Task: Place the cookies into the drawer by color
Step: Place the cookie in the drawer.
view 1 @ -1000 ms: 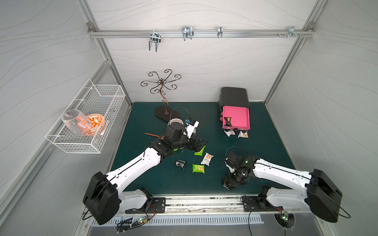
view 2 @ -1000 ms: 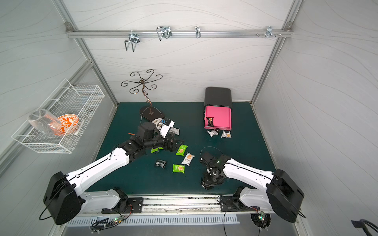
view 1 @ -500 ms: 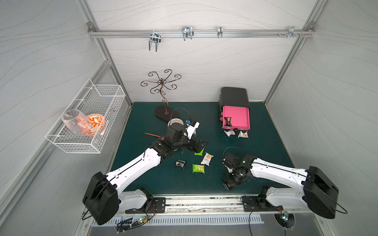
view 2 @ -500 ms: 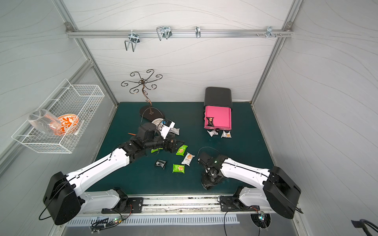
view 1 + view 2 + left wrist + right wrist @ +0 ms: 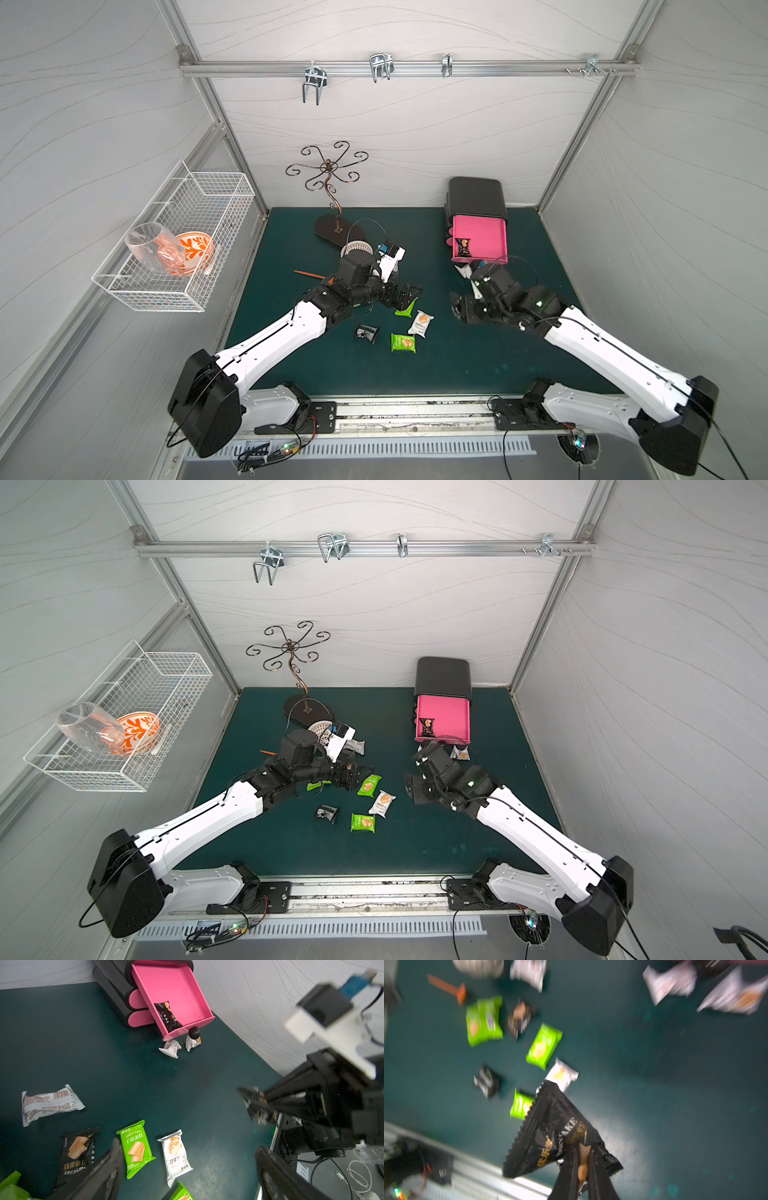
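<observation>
While pinching a black cookie packet point(image 5: 550, 1132) between its tips, the right gripper point(image 5: 583, 1153) has lifted off the mat point(image 5: 457, 365) toward the drawer point(image 5: 484, 235) at its 12 o'clock; the left gripper point(image 5: 188, 1146) gapes.

Dark green mat point(image 5: 457, 365), drawer chest point(image 5: 476, 195) at back, stand point(image 5: 328, 227), orange stick point(image 5: 307, 273), cookies point(image 5: 403, 343) scattered mid-mat.

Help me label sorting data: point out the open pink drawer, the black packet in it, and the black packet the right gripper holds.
open pink drawer point(image 5: 172, 985): left wrist view, bare drawer floor.
black packet in the drawer point(image 5: 168, 1015): left wrist view, wrapper middle.
held black packet point(image 5: 548, 1126): right wrist view, middle of wrapper face.
</observation>
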Controlling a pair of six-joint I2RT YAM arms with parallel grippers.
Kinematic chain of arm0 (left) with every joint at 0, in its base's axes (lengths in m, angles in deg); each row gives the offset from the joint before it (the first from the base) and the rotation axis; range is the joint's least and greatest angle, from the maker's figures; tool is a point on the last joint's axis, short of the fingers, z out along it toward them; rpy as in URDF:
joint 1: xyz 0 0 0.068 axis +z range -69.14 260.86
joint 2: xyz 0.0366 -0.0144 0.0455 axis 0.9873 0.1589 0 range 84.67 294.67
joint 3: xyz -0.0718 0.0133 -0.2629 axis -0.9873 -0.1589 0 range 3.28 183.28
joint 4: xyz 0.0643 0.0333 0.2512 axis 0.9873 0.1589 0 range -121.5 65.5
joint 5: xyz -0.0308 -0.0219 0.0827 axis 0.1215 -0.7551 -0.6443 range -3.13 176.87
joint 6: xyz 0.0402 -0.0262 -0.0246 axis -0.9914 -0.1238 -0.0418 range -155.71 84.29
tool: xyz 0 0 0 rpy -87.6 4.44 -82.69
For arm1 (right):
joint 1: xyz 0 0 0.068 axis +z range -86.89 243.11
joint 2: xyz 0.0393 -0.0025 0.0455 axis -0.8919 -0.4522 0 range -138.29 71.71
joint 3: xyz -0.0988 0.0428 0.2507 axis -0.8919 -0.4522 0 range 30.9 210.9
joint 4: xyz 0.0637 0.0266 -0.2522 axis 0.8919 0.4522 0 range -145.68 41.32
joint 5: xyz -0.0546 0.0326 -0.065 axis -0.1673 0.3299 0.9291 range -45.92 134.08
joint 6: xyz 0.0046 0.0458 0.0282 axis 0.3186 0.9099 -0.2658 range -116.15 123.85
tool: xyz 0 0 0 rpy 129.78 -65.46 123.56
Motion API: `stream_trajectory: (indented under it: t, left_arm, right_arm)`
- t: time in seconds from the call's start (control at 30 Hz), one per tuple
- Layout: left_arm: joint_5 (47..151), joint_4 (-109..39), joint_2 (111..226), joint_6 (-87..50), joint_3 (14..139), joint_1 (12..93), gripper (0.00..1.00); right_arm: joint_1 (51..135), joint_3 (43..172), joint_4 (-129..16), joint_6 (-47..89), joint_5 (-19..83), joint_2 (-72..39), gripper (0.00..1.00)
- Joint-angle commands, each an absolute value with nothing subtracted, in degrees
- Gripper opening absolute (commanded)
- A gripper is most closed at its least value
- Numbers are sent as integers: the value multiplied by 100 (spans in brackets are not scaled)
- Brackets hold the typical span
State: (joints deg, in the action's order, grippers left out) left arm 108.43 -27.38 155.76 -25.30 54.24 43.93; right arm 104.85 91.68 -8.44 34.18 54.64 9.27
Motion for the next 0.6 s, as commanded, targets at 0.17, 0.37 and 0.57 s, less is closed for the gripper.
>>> stream_trajectory:
  t: [0.17, 0.37, 0.57]
  left_arm:
    - [10794, -2851, 15508, -2688, 5813, 4368, 99]
    - [10796, -2823, 15472, -2684, 5804, 4368, 99]
    - [10763, -2807, 15445, -2659, 5778, 4368, 99]
  right_arm:
    - [8864, 10356, -1732, 2392, 5494, -275, 0]
    - [8211, 10791, -2303, 2251, 5350, -1272, 0]
    - [7886, 11219, -2574, 2160, 5368, -2221, 0]
